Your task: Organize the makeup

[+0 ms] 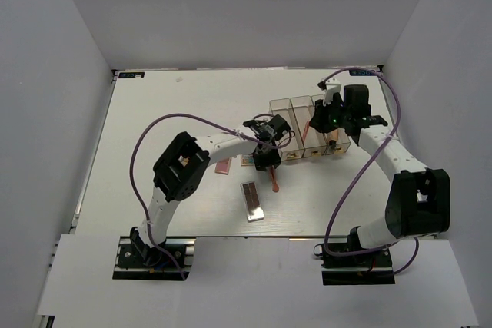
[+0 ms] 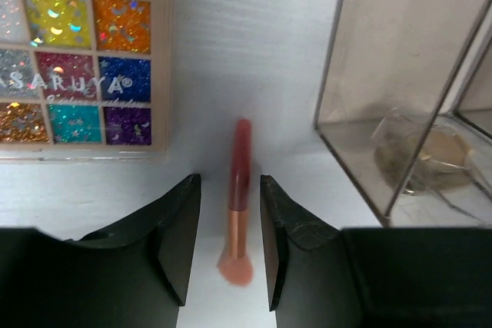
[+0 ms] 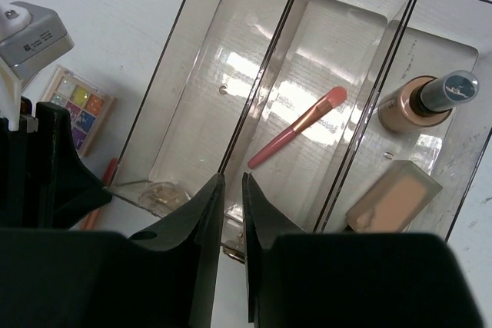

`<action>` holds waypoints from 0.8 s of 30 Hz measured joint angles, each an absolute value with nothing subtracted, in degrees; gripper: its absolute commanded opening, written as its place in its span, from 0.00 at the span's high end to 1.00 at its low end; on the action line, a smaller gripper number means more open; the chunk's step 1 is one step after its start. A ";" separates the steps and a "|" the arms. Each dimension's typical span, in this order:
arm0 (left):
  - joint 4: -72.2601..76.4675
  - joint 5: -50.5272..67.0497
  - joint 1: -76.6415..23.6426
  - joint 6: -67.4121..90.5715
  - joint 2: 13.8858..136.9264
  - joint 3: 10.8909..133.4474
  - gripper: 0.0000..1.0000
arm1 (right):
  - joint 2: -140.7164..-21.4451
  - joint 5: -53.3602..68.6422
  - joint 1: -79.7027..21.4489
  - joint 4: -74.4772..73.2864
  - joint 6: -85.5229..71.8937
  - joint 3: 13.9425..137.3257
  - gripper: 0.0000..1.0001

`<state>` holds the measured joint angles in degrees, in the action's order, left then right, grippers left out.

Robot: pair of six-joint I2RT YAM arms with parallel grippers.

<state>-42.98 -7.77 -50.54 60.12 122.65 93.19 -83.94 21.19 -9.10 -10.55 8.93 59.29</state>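
Top view: left gripper (image 1: 267, 163) is down on the table (image 1: 169, 113) just left of the clear box (image 1: 286, 105), over the top of a pink brush (image 1: 274, 182) lying flat. A grey palette (image 1: 251, 201) lies nearer the bases and a pink palette (image 1: 223, 166) sits left of the gripper. Right gripper (image 1: 332, 134) is over the box's right half. Left wrist: jaws are partly open and straddle the brush, with a thin gap on each side, so nothing is clamped. A glitter palette (image 2: 77, 67) lies beyond, box corner at right. Right wrist: jaws are almost together over the wall between the box's left and middle compartments; can't tell if they pinch it. A second brush (image 3: 296, 128) lies in the middle compartment, and a tan bottle (image 3: 419, 101) and tan case (image 3: 392, 201) in the right one.
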 measured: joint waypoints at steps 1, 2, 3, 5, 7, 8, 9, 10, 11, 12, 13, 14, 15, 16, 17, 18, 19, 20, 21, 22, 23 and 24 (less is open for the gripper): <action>-43.46 -7.94 -50.63 60.12 122.65 93.27 0.53 | -83.70 21.19 -9.04 -10.50 8.88 59.09 0.79; -43.92 -8.10 -50.72 60.14 122.74 93.45 0.53 | -83.59 21.19 -8.99 -10.44 8.73 59.05 0.79; -44.45 -8.21 -50.76 60.18 122.91 93.76 0.54 | -83.46 21.19 -8.95 -10.28 8.62 59.02 0.79; -46.15 -8.32 -50.85 60.27 123.79 95.26 0.57 | -83.15 21.23 -8.75 -10.04 8.32 59.00 0.79; -48.71 -8.43 -50.92 60.07 125.40 97.97 0.60 | -82.85 21.37 -8.56 -9.80 8.08 58.96 0.79; -49.91 -8.45 -50.96 59.99 126.21 99.35 0.60 | -82.72 21.39 -8.47 -9.52 7.97 58.81 0.79; -50.92 -8.45 -51.00 59.81 126.89 100.44 0.60 | -82.54 21.43 -8.32 -9.19 7.88 58.54 0.79; -51.90 -8.45 -51.05 59.53 127.48 101.47 0.60 | -82.41 21.50 -8.25 -8.99 7.84 58.28 0.79; -52.66 -8.45 -51.07 59.35 127.98 102.28 0.61 | -82.32 21.56 -8.21 -8.99 7.79 58.06 0.79; -53.19 -8.47 -51.09 59.18 128.22 102.80 0.61 | -82.21 21.58 -8.14 -8.82 7.70 57.89 0.79; -53.56 -8.51 -51.07 59.09 128.38 103.00 0.61 | -82.11 21.65 -8.08 -8.75 7.64 57.67 0.79; -53.80 -8.54 -51.09 58.92 128.46 103.15 0.61 | -82.00 21.76 -8.01 -8.64 7.62 57.43 0.79; -53.95 -8.60 -51.13 58.72 128.55 103.28 0.62 | -81.93 21.85 -7.90 -8.60 7.55 57.19 0.79; -54.06 -8.64 -51.20 58.57 128.57 103.37 0.62 | -81.89 21.87 -7.84 -8.60 7.46 57.06 0.79; -54.35 -8.67 -51.27 58.37 128.60 103.42 0.63 | -81.82 21.93 -7.79 -8.36 7.42 56.82 0.79; -54.52 -8.64 -51.31 58.28 128.60 103.42 0.64 | -81.71 22.06 -7.66 -8.32 7.40 56.58 0.79; -54.98 -8.64 -51.40 58.08 128.64 103.48 0.67 | -81.54 22.13 -7.60 -8.25 7.35 56.31 0.79; -55.40 -8.64 -51.51 57.91 128.66 103.50 0.71 | -81.38 22.28 -7.53 -8.19 7.22 56.10 0.79; -55.77 -8.64 -51.57 57.58 128.68 103.55 0.74 | -81.28 22.39 -7.44 -8.03 7.01 55.96 0.79; -56.12 -8.64 -51.59 57.43 128.70 103.57 0.84 | -81.17 22.55 -7.38 -7.88 6.90 55.86 0.79; -56.34 -8.56 -51.59 57.47 128.70 103.57 0.87 | -81.06 22.68 -7.27 -7.62 6.72 55.70 0.79; -56.53 -8.47 -51.62 57.08 128.70 103.66 0.91 | -80.95 22.76 -7.16 -7.49 6.52 55.59 0.79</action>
<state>-56.53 -8.47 -51.62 57.08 128.70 103.66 -80.95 22.76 -7.16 -7.49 6.52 55.59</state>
